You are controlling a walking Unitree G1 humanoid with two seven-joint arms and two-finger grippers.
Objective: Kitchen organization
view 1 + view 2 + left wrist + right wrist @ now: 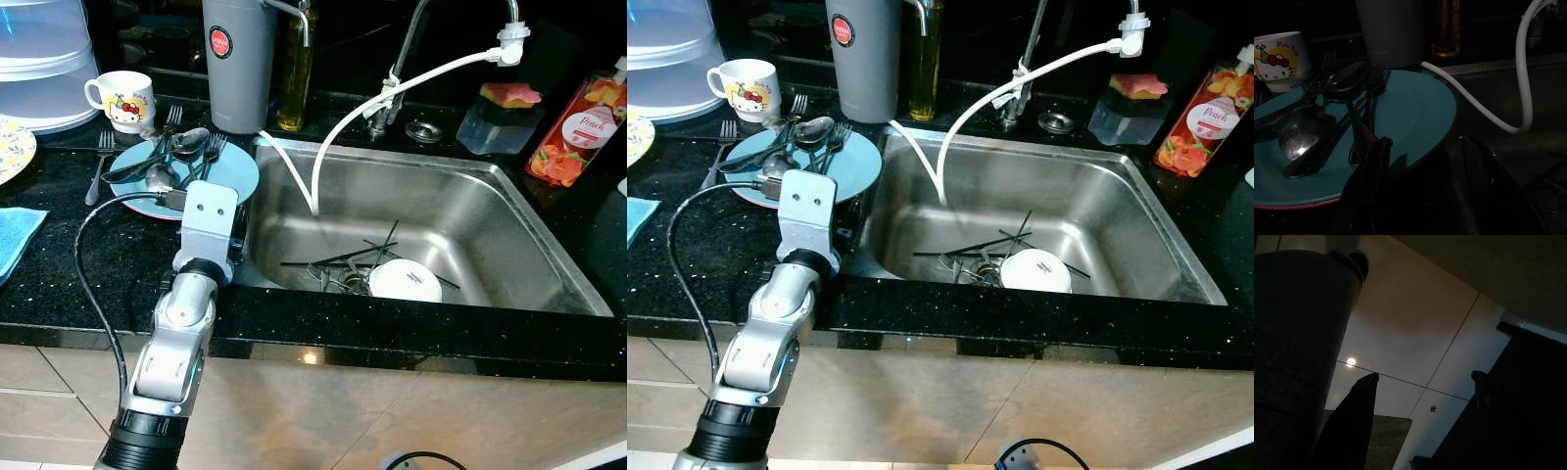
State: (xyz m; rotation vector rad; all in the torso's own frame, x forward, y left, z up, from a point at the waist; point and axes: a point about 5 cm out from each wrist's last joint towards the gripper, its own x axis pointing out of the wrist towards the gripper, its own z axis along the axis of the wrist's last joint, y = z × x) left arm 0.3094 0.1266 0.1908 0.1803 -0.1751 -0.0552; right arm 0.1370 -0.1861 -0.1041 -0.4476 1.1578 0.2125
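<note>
Reaching with wide-spread fingers, the left gripper [1422, 161] straddles the near rim of the blue plate [1415, 110] lying just ahead.

Silver-grey metal left arm [176, 333]: rounded cast segments, a black knurled collar at the lower end, a black ring at the wrist joint. Flat pale-grey wrist block [210, 223] above, two small dark screw holes in its face. Black cable [90, 284] looping from that block down alongside the forearm. Two long glossy black fingers of the left gripper [1425, 161], tapering to rounded tips. Same dark tapered fingers on the right gripper [1425, 382], matte in shade.
</note>
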